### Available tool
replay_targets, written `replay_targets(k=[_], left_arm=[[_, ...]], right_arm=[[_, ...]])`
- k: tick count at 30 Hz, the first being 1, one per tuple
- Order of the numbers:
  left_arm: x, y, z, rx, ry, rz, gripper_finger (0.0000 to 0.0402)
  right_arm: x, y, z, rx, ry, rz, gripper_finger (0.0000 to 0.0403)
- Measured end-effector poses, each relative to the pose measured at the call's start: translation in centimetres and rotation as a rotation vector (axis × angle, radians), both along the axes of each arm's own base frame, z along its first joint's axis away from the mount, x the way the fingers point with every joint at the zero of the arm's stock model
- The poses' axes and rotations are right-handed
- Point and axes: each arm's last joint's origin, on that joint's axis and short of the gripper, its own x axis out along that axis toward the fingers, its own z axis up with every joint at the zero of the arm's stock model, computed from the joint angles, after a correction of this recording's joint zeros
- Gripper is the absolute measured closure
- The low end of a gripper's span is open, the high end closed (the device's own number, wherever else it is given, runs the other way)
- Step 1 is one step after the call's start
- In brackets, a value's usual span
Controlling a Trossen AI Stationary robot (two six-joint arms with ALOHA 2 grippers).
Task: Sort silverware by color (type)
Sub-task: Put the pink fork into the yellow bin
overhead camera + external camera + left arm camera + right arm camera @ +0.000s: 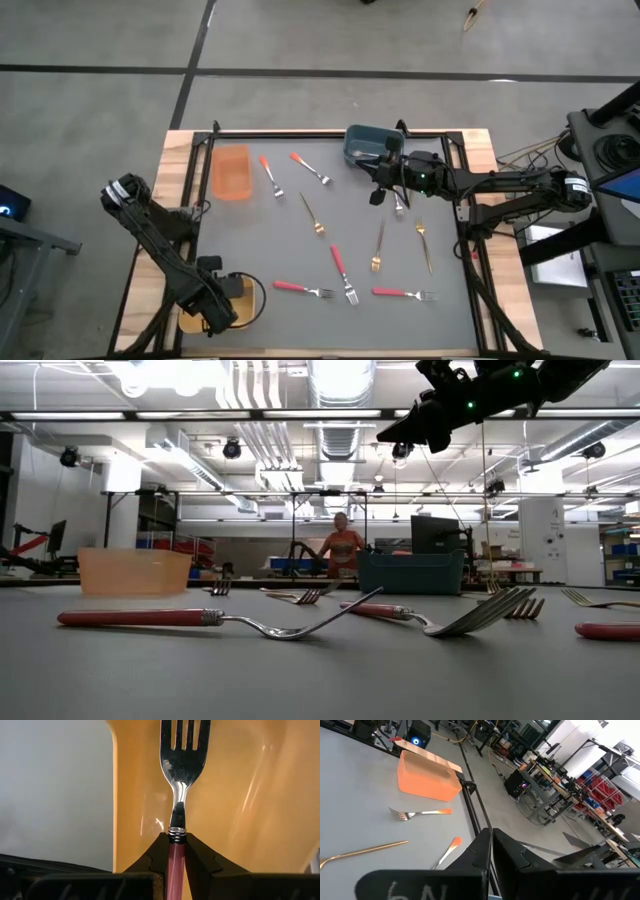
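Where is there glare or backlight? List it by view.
Left wrist view: pale glare streaks on the wall of the yellow bin and bright highlights on the fork held in the left gripper. Low view: the ceiling lights burn white; the right arm shows dark against them.

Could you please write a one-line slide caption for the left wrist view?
Left gripper clamps a pink-handled silver fork over the translucent yellow bin.

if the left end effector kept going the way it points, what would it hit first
Probably the yellow bin: the left end effector, shut on a pink fork, points into it, tines leading. Depth is unclear.
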Motion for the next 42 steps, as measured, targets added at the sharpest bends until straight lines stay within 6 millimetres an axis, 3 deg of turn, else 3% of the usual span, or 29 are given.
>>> replay_targets(k=[42], left_arm=[[-0.5, 0.0, -1.3, -0.002, 0.008, 0.01, 0.0379]], right_arm=[[0.0, 0.0, 0.0, 0.0, 0.0, 0.0, 0.0394]])
